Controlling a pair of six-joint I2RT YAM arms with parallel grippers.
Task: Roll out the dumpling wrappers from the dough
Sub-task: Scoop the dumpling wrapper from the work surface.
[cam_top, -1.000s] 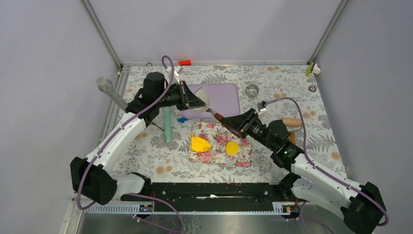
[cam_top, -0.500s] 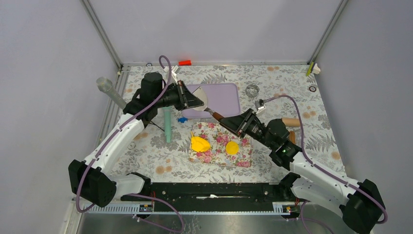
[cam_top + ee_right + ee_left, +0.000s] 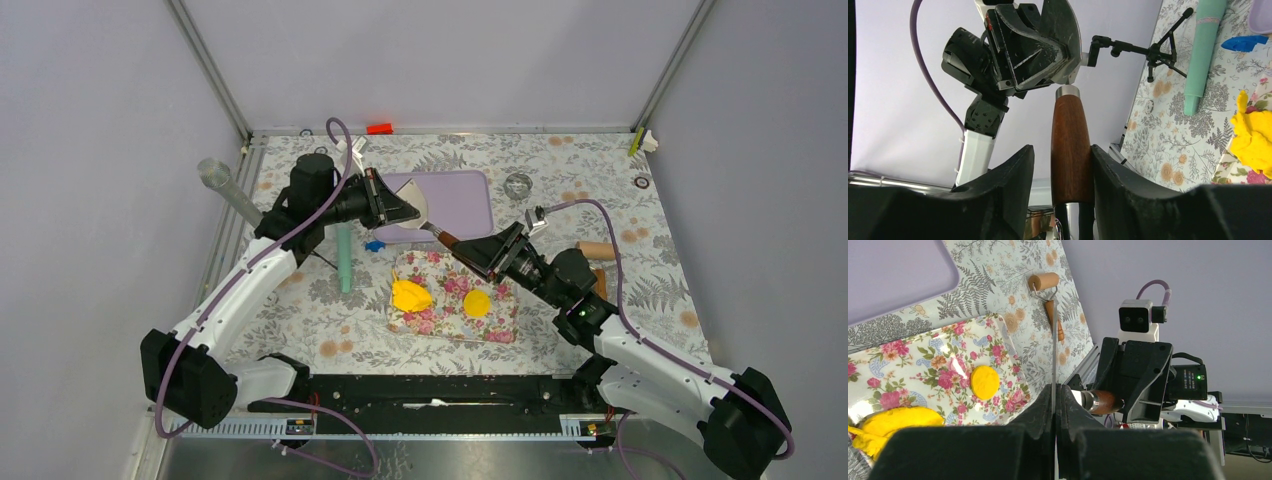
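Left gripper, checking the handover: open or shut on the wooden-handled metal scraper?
Shut: the left gripper pinches the scraper's thin blade edge-on, no gap.

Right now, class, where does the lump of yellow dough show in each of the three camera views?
Top external: the dough lies just left of centre, on the left part of the floral tray.
Left wrist: bottom-left corner, on the same tray.
Right wrist: at the right edge, partly cut off.
Shared landmark: the wooden handle.
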